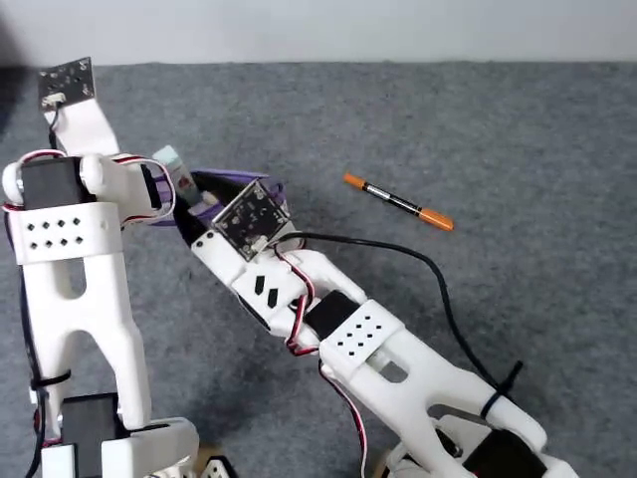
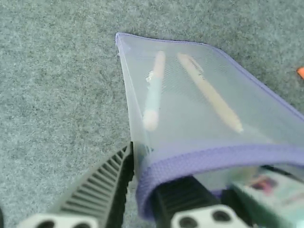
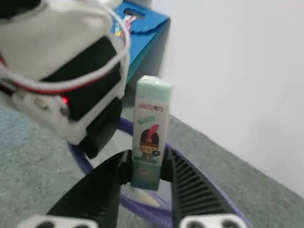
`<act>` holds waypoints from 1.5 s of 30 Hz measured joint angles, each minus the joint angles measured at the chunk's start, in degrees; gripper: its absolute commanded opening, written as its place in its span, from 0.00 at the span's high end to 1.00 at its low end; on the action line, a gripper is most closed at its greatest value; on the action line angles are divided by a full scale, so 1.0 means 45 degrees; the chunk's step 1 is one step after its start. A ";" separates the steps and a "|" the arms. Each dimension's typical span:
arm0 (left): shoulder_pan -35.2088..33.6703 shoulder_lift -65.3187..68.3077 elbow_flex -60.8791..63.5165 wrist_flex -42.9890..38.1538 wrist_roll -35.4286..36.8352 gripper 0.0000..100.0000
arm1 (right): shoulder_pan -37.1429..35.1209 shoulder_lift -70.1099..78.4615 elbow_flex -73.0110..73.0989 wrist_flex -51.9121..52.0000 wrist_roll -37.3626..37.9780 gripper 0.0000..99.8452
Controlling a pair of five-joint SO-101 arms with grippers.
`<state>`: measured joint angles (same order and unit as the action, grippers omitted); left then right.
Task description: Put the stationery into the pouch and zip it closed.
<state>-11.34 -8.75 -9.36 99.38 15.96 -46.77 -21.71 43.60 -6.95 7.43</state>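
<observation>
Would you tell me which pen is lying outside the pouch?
The orange-capped pen on the grey mat; the two pale pens lie inside the pouch.

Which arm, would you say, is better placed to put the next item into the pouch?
Right: the right gripper holds the green box at the pouch mouth; the left gripper clamps its rim.

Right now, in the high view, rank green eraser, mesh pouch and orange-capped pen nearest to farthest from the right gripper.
1. Green eraser, held in the right gripper.
2. Purple mesh pouch, just under it.
3. Orange-capped pen, apart on the carpet.
</observation>
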 measured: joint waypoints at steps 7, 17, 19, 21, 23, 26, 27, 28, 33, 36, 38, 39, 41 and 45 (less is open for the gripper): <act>0.0059 0.0117 -0.0020 0.0000 0.0000 0.99 | -0.0020 -0.0430 -0.0020 0.1153 -0.0039 0.83; 0.0039 0.0117 -0.0020 0.0000 0.0020 0.99 | -0.0020 -0.2149 -0.0020 0.2950 -0.0039 0.89; 0.0039 0.0117 -0.0020 0.0000 0.0020 0.99 | -0.0020 -0.2344 0.0078 0.3321 -0.0039 0.98; 0.0039 0.0117 -0.0020 0.0000 0.0020 0.99 | 0.0000 -0.2344 0.0078 0.3380 -0.0039 0.98; 0.0039 0.0117 -0.0020 0.0000 0.0020 0.99 | 0.0000 -0.2208 0.0059 0.3360 -0.0039 0.98; 0.0039 0.0117 -0.0020 0.0000 0.0020 0.99 | 0.0020 -0.1309 0.0059 0.2618 -0.0039 0.99; 0.0020 0.0117 -0.0020 0.0000 0.0020 0.99 | 0.0039 -0.0957 0.0059 0.2227 -0.0039 0.99; 0.0000 0.0117 -0.0020 0.0000 0.0020 0.99 | 0.0117 -0.0606 0.0000 0.1954 -0.0039 0.99; 0.0039 0.0117 -0.0020 0.0000 0.0020 0.99 | 0.0313 0.0078 -0.0762 0.2325 -0.0039 0.99; 0.0039 0.0117 -0.0020 0.0000 0.0020 0.99 | 0.0293 -0.0723 -0.0860 0.3849 -0.0039 0.99; 0.0039 0.0117 -0.0020 0.0000 0.0020 0.99 | 0.0313 -0.1661 -0.0860 0.5197 -0.0039 0.99; 0.0039 0.0117 -0.0020 0.0000 0.0020 0.99 | 0.0332 -0.2188 -0.0860 0.5978 -0.0039 0.99; 0.0020 0.0117 -0.0020 0.0000 0.0020 0.99 | 0.0488 -0.3145 -0.0860 0.7658 -0.0039 0.99; 0.0020 0.0117 -0.0020 0.0000 0.0020 0.99 | 0.1153 -0.4278 -0.0860 1.1057 -0.0039 0.93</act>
<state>-11.25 -8.22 -9.45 99.38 16.04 -41.58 -40.97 39.74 42.81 7.25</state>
